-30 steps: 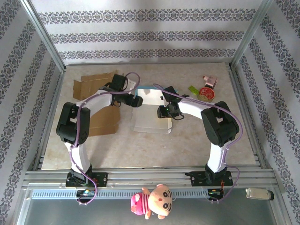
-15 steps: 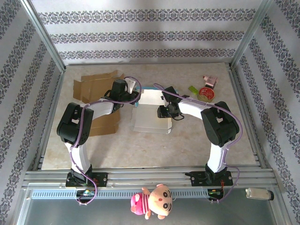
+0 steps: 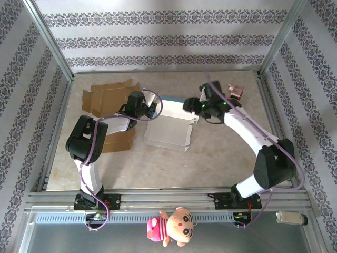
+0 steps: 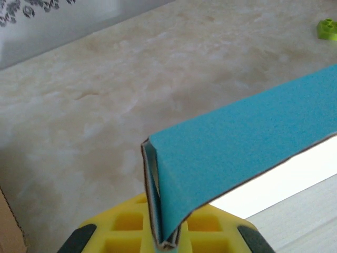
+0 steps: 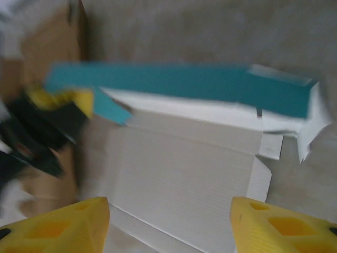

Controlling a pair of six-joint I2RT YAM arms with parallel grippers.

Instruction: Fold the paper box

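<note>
Moved: right fingers [image 5: 63,226], now farther back, apart above paper box [image 3: 167,132]; left fingers [image 4: 118,226] clamped on teal flap [image 4: 247,142].

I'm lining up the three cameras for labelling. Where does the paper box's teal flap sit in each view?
Top external: teal flap, a thin strip just above centre.
Left wrist: teal flap crossing the right half, rising rightward.
Right wrist: teal flap, a long band across the upper part.
Shared landmark: the left hand, pinching the flap's left end.
</note>
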